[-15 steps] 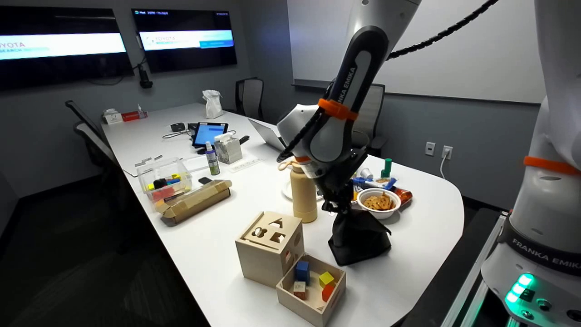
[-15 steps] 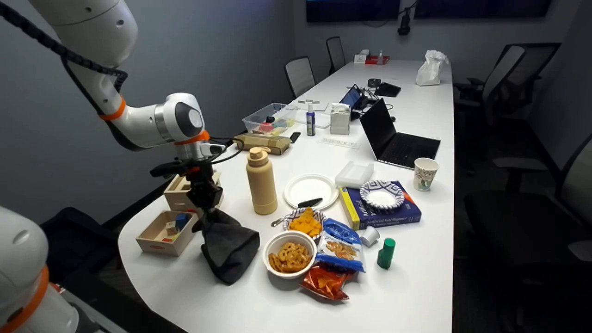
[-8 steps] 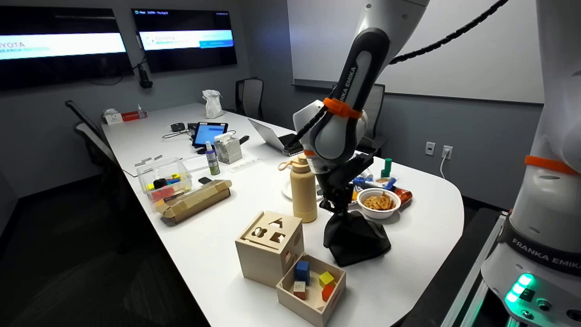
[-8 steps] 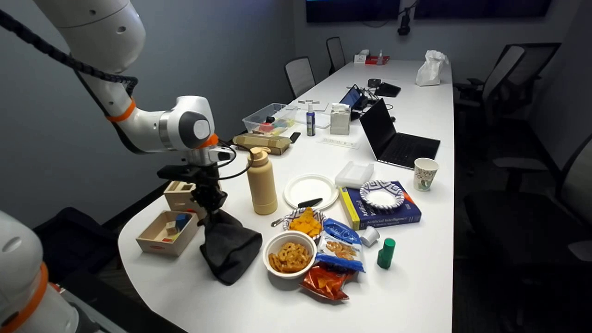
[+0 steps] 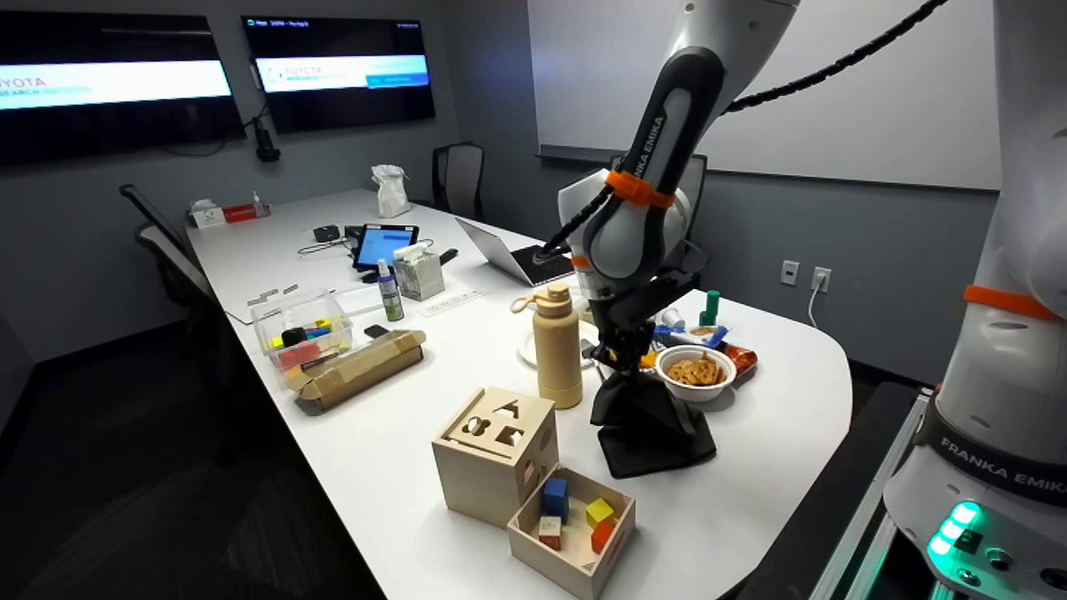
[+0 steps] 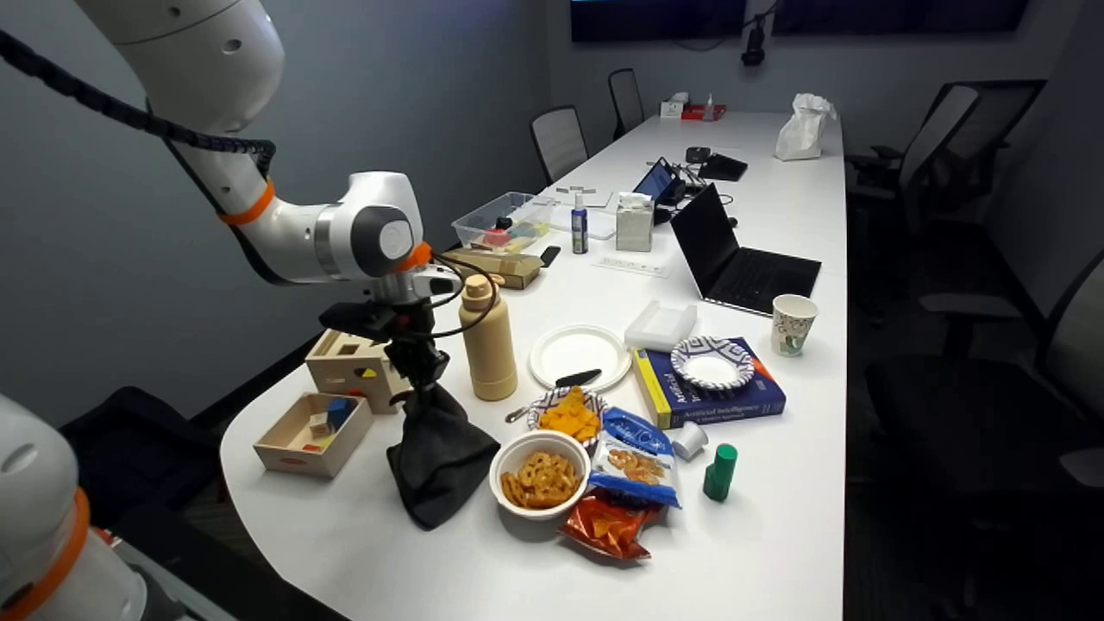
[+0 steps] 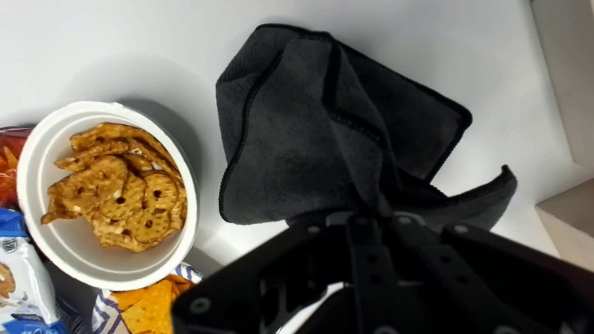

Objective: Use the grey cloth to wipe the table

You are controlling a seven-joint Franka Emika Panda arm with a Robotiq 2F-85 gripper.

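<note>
Left of the bowl (image 6: 541, 479) in an exterior view, the gripper (image 7: 383, 219) pinches a gathered fold of the cloth (image 6: 442, 466), probably light and limp, so best held bunched.

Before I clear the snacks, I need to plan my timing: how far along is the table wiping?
Done: the grey cloth is picked up, pinched between the closed jaws. In hand: its lower folds appear to rest on the table beside the white bowl, seemingly placed for wiping. Left: probably wiping strokes, then release, as the jaws hold it; any wiped areas can't be told apart.
</note>
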